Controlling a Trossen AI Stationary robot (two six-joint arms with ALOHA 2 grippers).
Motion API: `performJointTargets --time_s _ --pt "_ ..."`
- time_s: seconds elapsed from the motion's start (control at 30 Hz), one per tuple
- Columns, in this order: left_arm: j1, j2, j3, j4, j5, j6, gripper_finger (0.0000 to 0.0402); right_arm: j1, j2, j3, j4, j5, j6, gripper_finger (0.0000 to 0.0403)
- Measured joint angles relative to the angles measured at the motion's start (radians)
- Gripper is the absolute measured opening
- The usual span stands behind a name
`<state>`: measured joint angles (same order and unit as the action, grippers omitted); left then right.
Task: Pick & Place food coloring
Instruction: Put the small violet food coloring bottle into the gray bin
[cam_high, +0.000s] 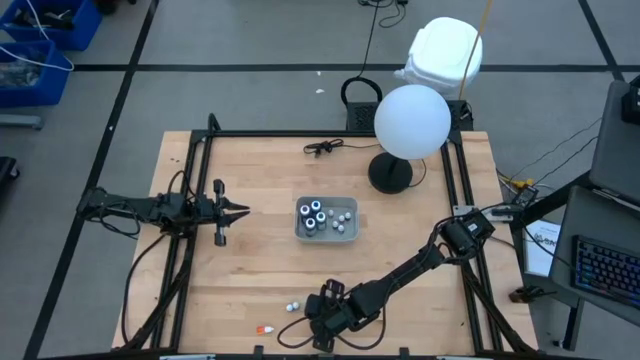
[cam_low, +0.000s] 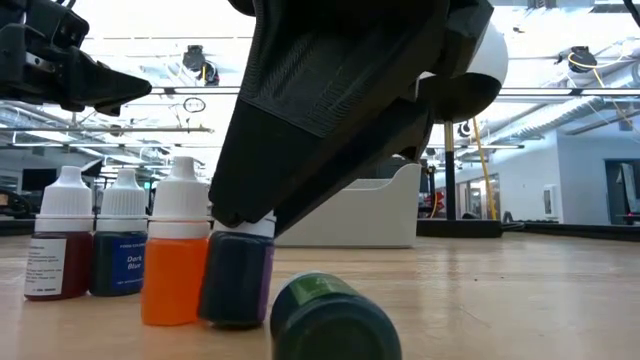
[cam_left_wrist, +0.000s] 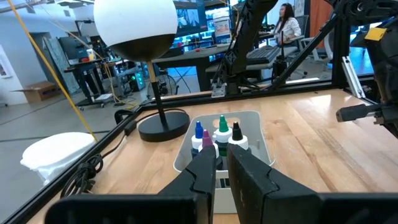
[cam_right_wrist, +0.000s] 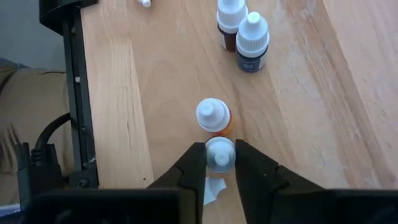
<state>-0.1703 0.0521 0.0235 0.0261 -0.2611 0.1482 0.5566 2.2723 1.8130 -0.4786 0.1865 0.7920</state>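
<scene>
My right gripper (cam_right_wrist: 219, 163) points down near the table's near edge (cam_high: 322, 318), shut on a dark purple food coloring bottle (cam_low: 238, 282) standing on the wood. An orange bottle (cam_right_wrist: 213, 117) stands right beside it. A red bottle (cam_low: 55, 250) and a dark blue one (cam_low: 120, 250) stand a little farther off. A green bottle (cam_low: 330, 320) lies on its side. More bottles (cam_left_wrist: 221, 132) stand in the grey tray (cam_high: 300, 232) at mid-table. My left gripper (cam_high: 238, 210) hovers slightly open to the tray's left. My right gripper pinches the purple bottle's white cap (cam_right_wrist: 219, 149) between its two fingers, coming from above and pointing down. The bottle stands upright with its base on the table (cam_low: 236, 320), close against the orange bottle.
A white globe lamp (cam_high: 412, 120) with a black base (cam_high: 390, 172) stands at the far right of the table. A black cable (cam_high: 322, 147) lies near the far edge. The black frame rail (cam_right_wrist: 74, 93) runs close to my right gripper. Bare wood lies between tray and near edge.
</scene>
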Motion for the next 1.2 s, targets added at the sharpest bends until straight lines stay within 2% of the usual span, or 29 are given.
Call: performJointTargets --time_s 0.27,0.57,0.7,0.93,1.07,1.2 --pt "0.0 0.0 0.0 0.0 0.0 0.0 0.0049 -0.012 -0.006 0.001 -0.03 -0.003 -0.01 0.0049" --pt "0.0 0.0 0.0 0.0 0.0 0.0 0.0049 -0.015 -0.125 0.001 -0.278 0.084 0.039 0.0049" --pt "0.0 0.0 0.0 0.0 0.0 0.0 0.0049 -0.019 -0.234 0.001 -0.359 0.164 0.014 0.0049" --pt "0.0 0.0 0.0 0.0 -0.001 0.006 0.0049 -0.012 -0.411 -0.002 -0.546 0.388 -0.06 0.0048" --pt "0.0 0.0 0.0 0.0 -0.001 0.004 0.0049 -0.032 -0.501 -0.099 -0.558 0.44 -0.093 0.0048" --pt "0.0 0.0 0.0 0.0 -0.001 0.003 0.0049 -0.074 -0.61 -0.291 -0.483 0.439 -0.097 0.0048"
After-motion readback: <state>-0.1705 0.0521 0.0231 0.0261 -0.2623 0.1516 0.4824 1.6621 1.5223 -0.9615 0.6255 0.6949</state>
